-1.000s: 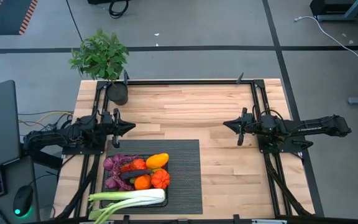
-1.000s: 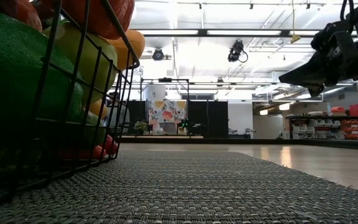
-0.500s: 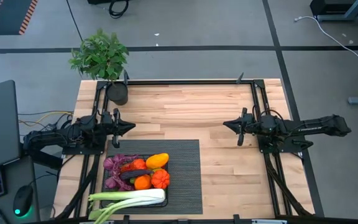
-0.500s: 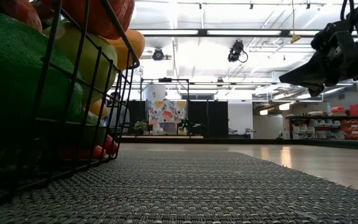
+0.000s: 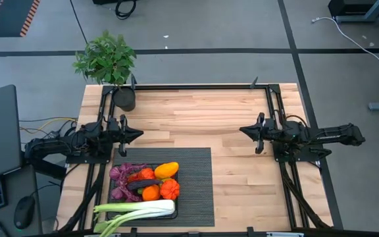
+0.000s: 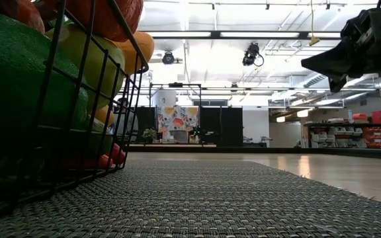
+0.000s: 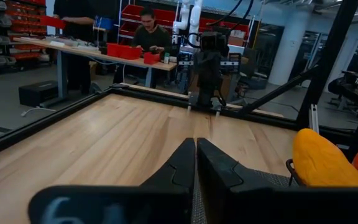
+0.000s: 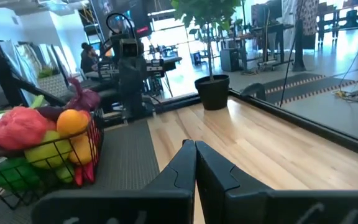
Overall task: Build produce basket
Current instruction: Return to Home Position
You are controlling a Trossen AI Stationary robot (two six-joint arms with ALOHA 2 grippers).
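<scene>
Two dark arms flank the desk (image 5: 196,112) in my overhead feed. With 12 o'clock taken as the far edge of the desk, the left end effector (image 5: 138,134) sits at 9 o'clock and the right end effector (image 5: 243,130) at 3 o'clock. Their tips point at each other across bare wood, well apart. My left wrist feed shows the left fingers (image 7: 180,163) pressed together with nothing between them. My right wrist feed shows the right fingers (image 8: 182,163) pressed together too, also with nothing between them. Both hang above the desk, clear of every object; in the low feed, one of them shows high at the upper right.

At about 7 o'clock on the desk lies a dark ribbed mat (image 5: 197,191). The basket (image 6: 126,112) stands on the 9 o'clock half of this mat. The produce (image 5: 147,184) is heaped inside it:
- a purple piece (image 5: 119,173) at 10 o'clock
- a yellow piece (image 5: 166,170) at 1 o'clock
- an orange (image 5: 151,193) and a red-orange pepper (image 5: 170,189) toward 5 o'clock
- a dark long piece (image 5: 139,184) across the middle

A leek (image 5: 143,208) lies along the basket's 6 o'clock edge. Its green leaves reach out past the 7 o'clock corner.

A potted plant (image 5: 106,59) stands at the desk's 11 o'clock corner. In the left wrist feed I see a seated person (image 7: 148,37) at a bench in the room beyond.
</scene>
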